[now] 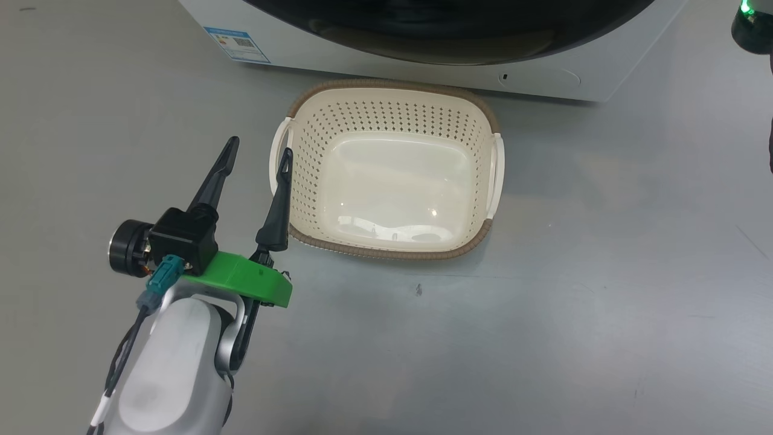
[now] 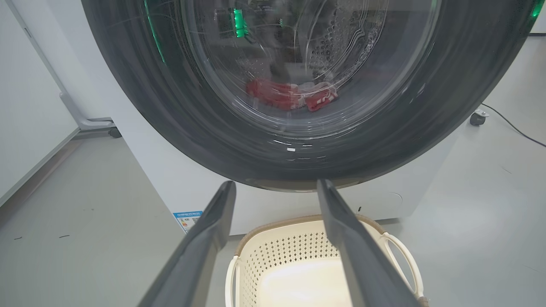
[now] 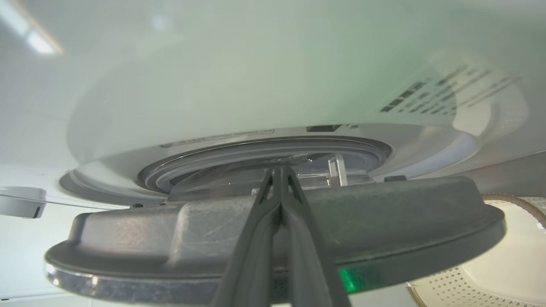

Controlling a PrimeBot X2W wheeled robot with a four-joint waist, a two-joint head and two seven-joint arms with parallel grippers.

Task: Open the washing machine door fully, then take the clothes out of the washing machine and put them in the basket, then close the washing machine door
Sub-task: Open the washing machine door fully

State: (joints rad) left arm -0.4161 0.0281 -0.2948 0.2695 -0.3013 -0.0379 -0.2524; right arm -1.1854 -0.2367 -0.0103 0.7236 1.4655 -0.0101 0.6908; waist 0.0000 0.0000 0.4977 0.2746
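While the washing machine door (image 3: pixel 405 221) stands only ajar, with the right gripper (image 3: pixel 279 170) laid fingers-together across its inner face, the red clothes (image 2: pixel 290 94) lie in the drum (image 2: pixel 341 42) at centre frame. The cream basket (image 1: pixel 386 252), mid-frame, is empty. Beside it the left gripper (image 1: pixel 259 145) has its fingers apart, holding nothing.

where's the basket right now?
Centre of the head view: the basket sits empty on the floor, just in front of the washing machine base, with the left gripper and its open fingers at the basket's left side.
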